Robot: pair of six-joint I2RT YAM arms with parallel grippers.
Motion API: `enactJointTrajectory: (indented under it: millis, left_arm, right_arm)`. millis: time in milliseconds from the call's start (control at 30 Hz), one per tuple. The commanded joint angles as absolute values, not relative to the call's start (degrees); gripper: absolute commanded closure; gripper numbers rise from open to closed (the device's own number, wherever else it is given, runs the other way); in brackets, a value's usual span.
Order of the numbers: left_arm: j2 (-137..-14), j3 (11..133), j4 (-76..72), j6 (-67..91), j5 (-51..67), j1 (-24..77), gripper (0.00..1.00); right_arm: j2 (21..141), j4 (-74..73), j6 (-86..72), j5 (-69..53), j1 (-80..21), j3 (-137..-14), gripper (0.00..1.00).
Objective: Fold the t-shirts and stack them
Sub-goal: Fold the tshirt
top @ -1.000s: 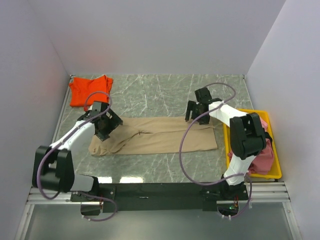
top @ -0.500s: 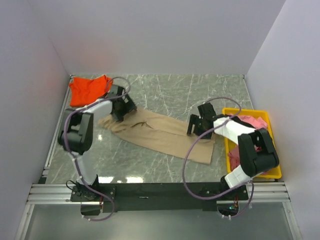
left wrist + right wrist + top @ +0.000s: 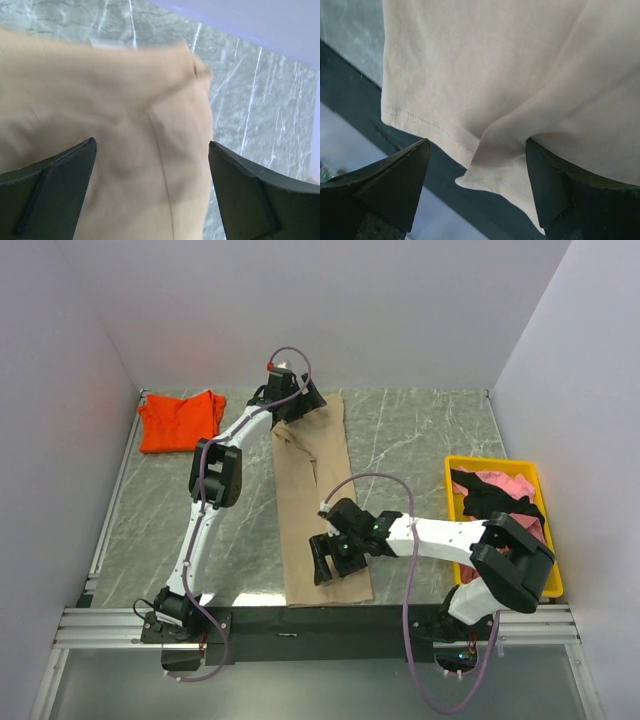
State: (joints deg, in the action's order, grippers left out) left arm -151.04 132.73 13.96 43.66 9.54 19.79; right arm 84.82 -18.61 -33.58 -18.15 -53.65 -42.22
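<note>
The large tan-beige t-shirt [image 3: 312,502] lies as a long folded strip running from the back of the table to its front edge. My left gripper [image 3: 298,400] is over its far end, jaws apart with the cloth [image 3: 125,100] spread under them [image 3: 151,142]. My right gripper [image 3: 322,560] is over the near end, jaws apart [image 3: 476,142] astride a raised crease by the hem [image 3: 495,60], which overhangs the table edge. The orange-red t-shirt [image 3: 178,420] lies folded at the back left. A pink t-shirt [image 3: 505,482] and a dark one [image 3: 492,503] lie in the tray.
The yellow plastic tray [image 3: 453,525] stands at the right edge of the marble table. White walls close in the back and both sides. The dark base rail [image 3: 300,622] runs along the front, just below the shirt's hem.
The tan shirt has swung from lying left-to-right to lying back-to-front. My left gripper went to the back centre with one end; my right gripper came to the front centre with the other.
</note>
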Motion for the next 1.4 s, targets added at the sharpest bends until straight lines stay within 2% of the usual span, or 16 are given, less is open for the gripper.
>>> enactJointTrajectory:
  millis: [0,67,200,467,567,600,733,833,933,967,1033,1067,1233,1367]
  left_arm:
    - [-151.52,132.79,8.17,45.26,7.92,19.34,0.01]
    - [-152.92,137.08,9.31,45.35,6.34,19.34,0.00]
    - [-151.53,135.09,6.16,45.79,3.08,19.34,0.01]
    - [-152.06,139.65,4.58,45.09,-2.11,19.34,0.01]
    - [-148.99,142.46,4.13,43.86,-2.37,19.42,0.01]
    - [-147.32,142.21,4.65,43.51,-2.20,19.51,0.01]
    - [-130.67,131.95,5.44,42.36,0.96,19.69,0.01]
    - [-117.23,119.13,12.37,43.68,0.44,20.39,0.01]
    - [-102.82,100.25,15.72,45.78,0.18,21.88,0.01]
    - [-99.09,89.15,15.38,46.75,0.18,23.10,0.01]
    - [-88.31,77.58,13.55,49.11,-1.41,24.78,0.01]
    - [-85.02,67.60,12.14,50.00,-1.06,26.61,0.01]
    - [-68.34,47.68,20.55,57.55,-3.33,34.53,0.01]
    - [-58.11,38.25,28.46,63.53,-1.42,41.29,0.01]
  right_arm:
    - [87.19,-21.96,-35.16,-22.07,-55.89,-44.63,0.16]
    - [87.19,-24.16,-34.02,-20.66,-57.56,-46.05,0.16]
    - [85.00,-25.75,-33.22,-19.60,-59.50,-48.42,0.16]
    - [74.46,-26.71,-31.82,-15.74,-60.65,-49.66,0.16]
    - [69.97,-29.96,-32.69,-8.11,-60.30,-50.53,0.14]
    - [68.92,-31.10,-33.91,-3.65,-59.51,-51.23,0.11]
    - [64.61,-33.75,-37.00,-2.72,-53.99,-49.14,0.08]
    - [63.72,-33.58,-38.67,-6.13,-49.50,-45.19,0.07]
    - [62.76,-33.84,-38.68,-8.26,-45.01,-41.67,0.07]
    - [62.41,-34.19,-38.50,-8.00,-44.74,-40.96,0.07]
    - [61.97,-35.50,-37.18,-8.08,-44.48,-39.38,0.07]
    - [61.53,-35.59,-36.92,-8.61,-44.56,-38.68,0.07]
    - [58.80,-35.07,-37.88,-14.31,-44.65,-31.56,0.07]
    - [57.30,-35.24,-38.93,-17.57,-44.82,-28.30,0.08]
